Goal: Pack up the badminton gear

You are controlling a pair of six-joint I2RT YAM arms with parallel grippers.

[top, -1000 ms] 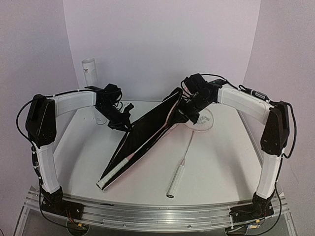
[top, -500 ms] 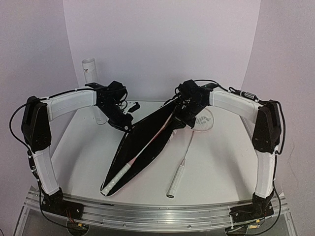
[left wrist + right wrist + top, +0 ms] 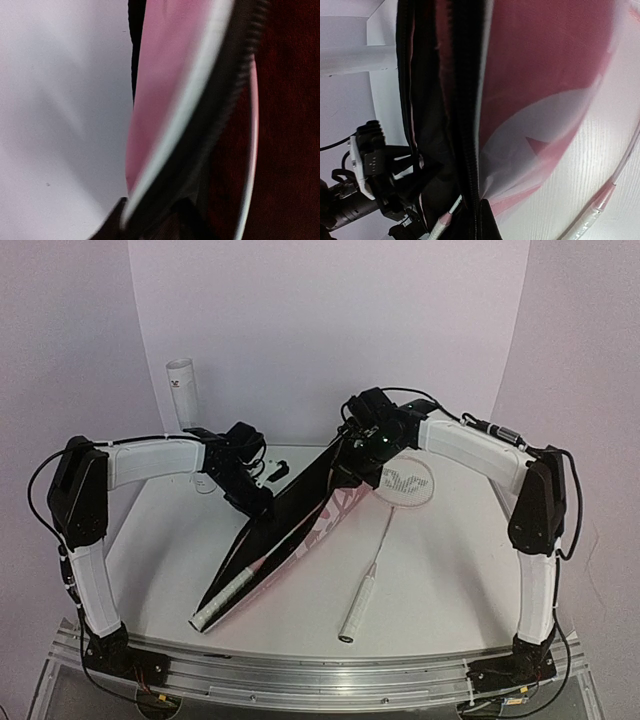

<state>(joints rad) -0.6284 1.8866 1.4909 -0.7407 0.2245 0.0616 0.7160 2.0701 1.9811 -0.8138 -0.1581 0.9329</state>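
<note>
White table (image 3: pixel 160 560) lies under the raised pink bag (image 3: pixel 290 515). The left gripper (image 3: pixel 258 502) opens around its zipper edge and the right gripper pinches it, elbows high. One racket (image 3: pixel 218 602) sits inside, handle protruding. The other racket (image 3: pixel 378 548) lies just right, open tabletop beyond.

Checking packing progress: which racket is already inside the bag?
The racket whose handle sticks out of the pink bag; the other racket lies bare on the table.
</note>
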